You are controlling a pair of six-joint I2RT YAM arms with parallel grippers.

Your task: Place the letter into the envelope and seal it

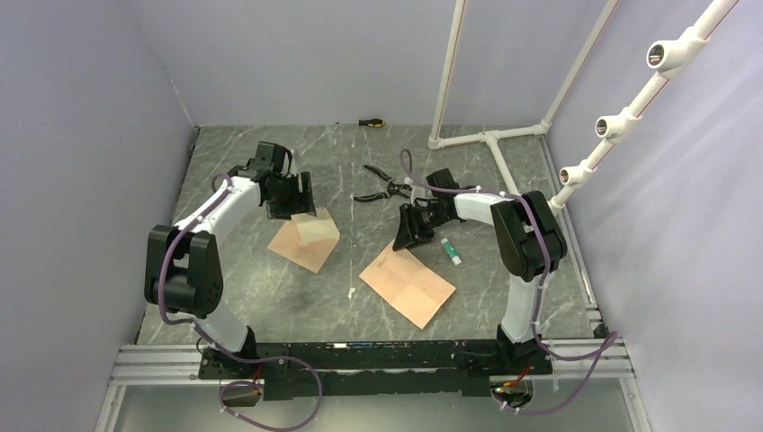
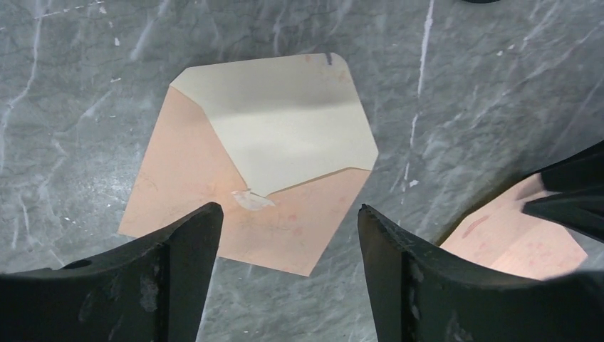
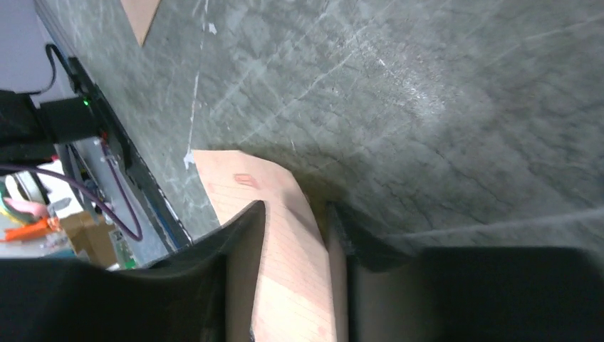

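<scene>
Right wrist: letter corner between closing jaws, rest cut off.

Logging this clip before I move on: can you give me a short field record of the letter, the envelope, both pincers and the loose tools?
envelope: lying on the table, flap open, cream inside showing
letter: on the table to the right of the envelope, apart from it
left pincer: open, above the envelope, holding nothing
right pincer: at the letter's far corner, fingers either side of the paper; grip unclear
glue stick: on the table beside the letter
pliers, screwdriver: farther back
stage: letter not yet in the envelope
</scene>
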